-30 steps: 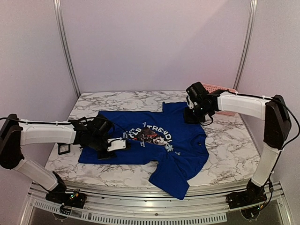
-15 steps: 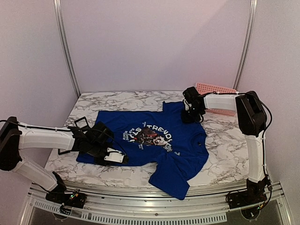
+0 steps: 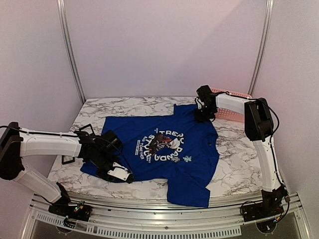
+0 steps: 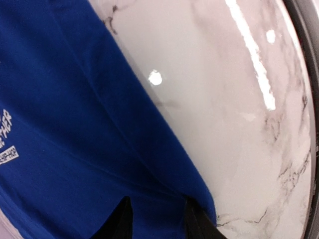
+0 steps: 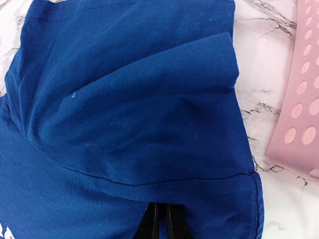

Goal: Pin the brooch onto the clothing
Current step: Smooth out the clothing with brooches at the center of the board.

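The royal-blue T-shirt [image 3: 164, 129] lies spread on the marble table [image 3: 239, 149], its round white-lettered panda print [image 3: 160, 144] facing up. A small pale star-like spot [image 3: 187, 159] sits on the shirt beside the print; I cannot tell whether it is the brooch. My left gripper [image 3: 119, 174] is at the shirt's near left hem, and in the left wrist view [image 4: 157, 221] blue cloth [image 4: 65, 124] lies smooth beneath its open fingers. My right gripper [image 3: 201, 115] is at the far right sleeve, and in the right wrist view [image 5: 162, 221] it is shut on the cloth [image 5: 134, 99].
A pink perforated basket [image 3: 238, 94] stands at the back right, just beyond the right gripper, and also shows in the right wrist view [image 5: 299, 99]. Small black frame-like objects [image 3: 67, 159] lie at the left. The shirt's near right part hangs over the table's front edge.
Both grippers have dragged the shirt: the left one moved toward the near edge and the right one toward the back. The shirt spread flatter, and more of the print's lettering shows.
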Motion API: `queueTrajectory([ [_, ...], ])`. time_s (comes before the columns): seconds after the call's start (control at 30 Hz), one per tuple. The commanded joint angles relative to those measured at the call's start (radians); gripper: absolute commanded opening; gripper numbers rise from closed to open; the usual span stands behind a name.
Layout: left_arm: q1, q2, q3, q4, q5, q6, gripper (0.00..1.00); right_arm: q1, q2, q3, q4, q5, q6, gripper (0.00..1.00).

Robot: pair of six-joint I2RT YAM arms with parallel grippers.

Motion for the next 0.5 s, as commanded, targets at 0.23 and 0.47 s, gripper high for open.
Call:
queueTrajectory([
  [0.23, 0.001, 0.120, 0.427, -0.253, 0.291, -0.405, 0.49, 0.093, -0.283, -0.026, -0.029, -0.113, -0.087, 0.13],
  [0.47, 0.230, 0.397, 0.765, -0.178, 0.052, -0.575, 0.47, 0.324, -0.582, -0.460, -0.152, -0.116, 0.058, 0.08],
])
